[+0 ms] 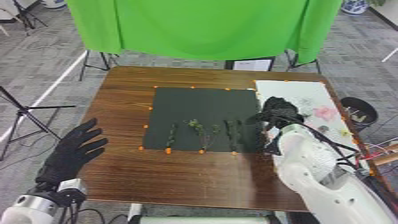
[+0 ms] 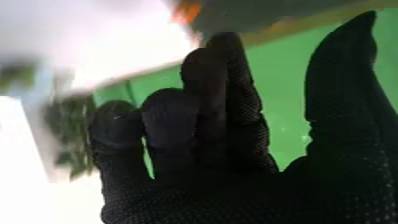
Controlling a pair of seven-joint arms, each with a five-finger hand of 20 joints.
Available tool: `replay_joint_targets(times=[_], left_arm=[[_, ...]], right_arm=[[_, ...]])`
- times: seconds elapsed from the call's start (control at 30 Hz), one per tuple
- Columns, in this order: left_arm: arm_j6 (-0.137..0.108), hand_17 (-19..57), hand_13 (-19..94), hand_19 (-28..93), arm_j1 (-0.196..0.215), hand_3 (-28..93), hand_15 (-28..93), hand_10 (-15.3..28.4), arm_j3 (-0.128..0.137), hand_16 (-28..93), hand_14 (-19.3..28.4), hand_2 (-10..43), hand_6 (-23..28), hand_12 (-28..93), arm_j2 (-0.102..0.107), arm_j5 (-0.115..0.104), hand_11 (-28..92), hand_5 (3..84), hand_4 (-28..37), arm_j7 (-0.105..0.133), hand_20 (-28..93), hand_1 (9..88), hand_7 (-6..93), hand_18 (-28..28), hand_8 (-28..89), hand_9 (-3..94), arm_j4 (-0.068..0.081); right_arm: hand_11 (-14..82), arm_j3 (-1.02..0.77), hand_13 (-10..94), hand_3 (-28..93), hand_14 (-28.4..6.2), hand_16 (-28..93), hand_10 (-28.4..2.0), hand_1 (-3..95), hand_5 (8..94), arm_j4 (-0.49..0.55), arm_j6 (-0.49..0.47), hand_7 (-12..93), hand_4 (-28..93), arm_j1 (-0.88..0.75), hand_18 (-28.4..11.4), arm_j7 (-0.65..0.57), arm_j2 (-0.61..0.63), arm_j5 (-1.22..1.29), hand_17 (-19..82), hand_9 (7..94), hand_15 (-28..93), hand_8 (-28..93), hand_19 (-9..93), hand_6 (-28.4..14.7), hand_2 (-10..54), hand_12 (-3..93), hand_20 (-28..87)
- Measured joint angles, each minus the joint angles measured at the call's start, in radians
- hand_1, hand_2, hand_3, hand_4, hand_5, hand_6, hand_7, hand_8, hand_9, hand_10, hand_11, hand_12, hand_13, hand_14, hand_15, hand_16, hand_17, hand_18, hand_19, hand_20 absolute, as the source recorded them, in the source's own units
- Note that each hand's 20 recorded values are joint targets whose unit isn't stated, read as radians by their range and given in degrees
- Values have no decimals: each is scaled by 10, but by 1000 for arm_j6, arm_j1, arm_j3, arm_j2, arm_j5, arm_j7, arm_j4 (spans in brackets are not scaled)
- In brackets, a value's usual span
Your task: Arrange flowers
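My left hand (image 1: 69, 156) is at the table's left side, fingers spread and open. My right hand (image 1: 281, 111) is above the line between the dark mat (image 1: 206, 102) and the white sheet (image 1: 289, 87). In the right wrist view that hand (image 2: 209, 145) has relaxed fingers, the thumb apart, and no thing between them. Three green sprigs lie on the mat: a left one (image 1: 171, 136), a leafier middle one (image 1: 203, 134) and a right one (image 1: 233, 134). A pink flower (image 1: 325, 113) and a pale one (image 1: 306, 101) lie on the sheet. Blurred foliage (image 2: 71, 127) shows beside my fingers.
Small orange markers line the mat and sheet on the brown table (image 1: 124, 110). A black bin (image 1: 359, 110) stands off the right edge. Behind the table hang a green cloth (image 1: 204, 30) and a framed sheet (image 1: 251, 64). A tripod (image 1: 31, 112) stands at the left.
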State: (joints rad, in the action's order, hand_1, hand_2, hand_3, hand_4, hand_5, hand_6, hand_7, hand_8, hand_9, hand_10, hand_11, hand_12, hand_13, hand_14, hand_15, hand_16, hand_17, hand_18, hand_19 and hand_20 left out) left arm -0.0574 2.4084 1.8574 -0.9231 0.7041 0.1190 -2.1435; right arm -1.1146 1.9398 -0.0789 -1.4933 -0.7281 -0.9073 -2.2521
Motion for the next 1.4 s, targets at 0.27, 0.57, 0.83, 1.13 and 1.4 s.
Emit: replay_joint_targets(times=[0.27,0.57,0.83,1.13,1.4], left_arm=[[-1,-95,176,425,9,693,394,121,3,-12,164,-20,25,172,-9,-12,246,234,-259,11,121,269,236,226,-125,201,-2],[-1,-95,176,427,13,693,396,122,7,-15,165,-21,26,172,-10,-14,247,236,-260,14,119,270,234,226,-124,203,-2],[-1,-96,176,427,17,692,396,122,11,-15,165,-21,26,171,-10,-14,246,237,-258,14,117,270,233,226,-123,203,-2],[-1,-96,176,428,15,691,397,122,9,-15,166,-21,27,171,-10,-13,247,238,-257,13,117,271,233,226,-123,203,-2],[-1,-96,176,429,14,692,398,122,10,-15,165,-22,27,171,-9,-13,247,238,-257,12,116,271,232,226,-122,204,-2]], right_arm=[[281,-170,515,892,-126,276,-129,325,384,10,6,351,-282,-52,-223,-8,161,-64,303,406,834,-157,916,-67,-95,237,552],[167,-298,496,914,-117,251,-106,303,344,-4,-181,223,-283,-181,-223,68,207,-36,258,354,835,-136,875,-76,-95,204,563],[167,-288,511,900,-113,239,-101,296,366,-24,-208,233,-283,-206,-222,101,207,0,254,383,846,-137,865,-63,-95,202,573],[203,-239,577,881,-97,245,-86,312,437,-57,-177,310,-283,-189,-213,129,205,-13,277,483,838,-154,876,-27,-95,202,574],[158,-133,711,836,-59,291,-57,480,600,-123,-35,532,-282,-143,-202,128,205,-49,376,775,807,25,931,23,-95,433,543]])
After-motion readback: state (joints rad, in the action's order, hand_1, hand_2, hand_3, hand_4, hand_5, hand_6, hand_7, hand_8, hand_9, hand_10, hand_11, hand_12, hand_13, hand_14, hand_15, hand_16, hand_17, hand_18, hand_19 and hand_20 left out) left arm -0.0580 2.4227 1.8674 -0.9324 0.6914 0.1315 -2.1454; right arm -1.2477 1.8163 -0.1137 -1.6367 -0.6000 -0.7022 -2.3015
